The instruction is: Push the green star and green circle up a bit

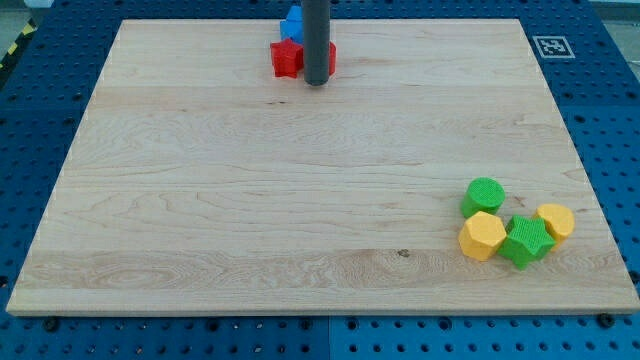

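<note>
Where rod hides part of red block (287, 58) and blue block (292, 24), my tip (317, 82) beside red, clamping nothing, green circle (484, 195), green star (526, 241) far off.

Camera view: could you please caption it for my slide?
My tip rests by the red block, far from the green star and green circle.

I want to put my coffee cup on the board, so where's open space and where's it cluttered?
Open: the whole middle and the view's left of the wooden board. Crowded at the view's bottom right: green circle, yellow hexagon, green star, yellow block. At the view's top centre, my tip sits by the red block and blue block.
</note>
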